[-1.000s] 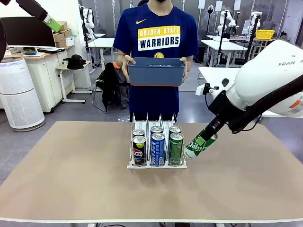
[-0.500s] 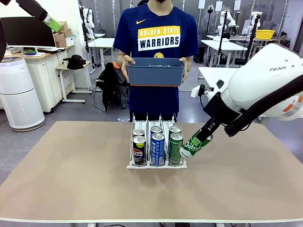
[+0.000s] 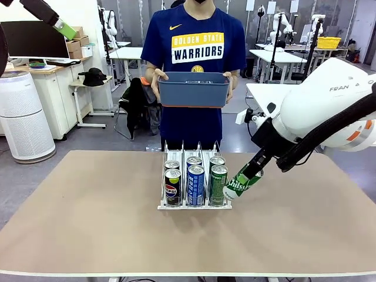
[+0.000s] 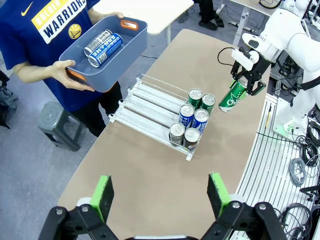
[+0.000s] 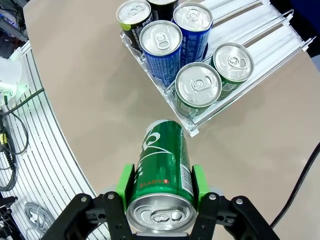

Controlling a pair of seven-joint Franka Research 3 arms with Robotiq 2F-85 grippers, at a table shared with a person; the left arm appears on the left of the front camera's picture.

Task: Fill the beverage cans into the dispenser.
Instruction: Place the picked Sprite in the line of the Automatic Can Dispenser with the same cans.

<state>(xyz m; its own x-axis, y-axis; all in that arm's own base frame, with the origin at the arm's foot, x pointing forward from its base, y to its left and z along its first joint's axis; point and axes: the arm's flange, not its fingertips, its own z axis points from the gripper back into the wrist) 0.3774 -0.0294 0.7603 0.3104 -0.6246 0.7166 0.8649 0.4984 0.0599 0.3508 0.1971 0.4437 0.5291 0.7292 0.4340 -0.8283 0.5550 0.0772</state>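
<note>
Green can (image 3: pixel 238 184), tilted, grasped in right jaws, just right of dispenser (image 4: pixel 150 104) front. Step: transport. Next likely needs setting upright at green lane's front, pushing the cans there back. Left jaws spread, empty.

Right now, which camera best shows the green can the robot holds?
The right wrist view: the green can sits close up, clamped in the right pincer, silver top facing the camera. The front view shows it tilted beside the dispenser; the left wrist view, small and far off.
</note>
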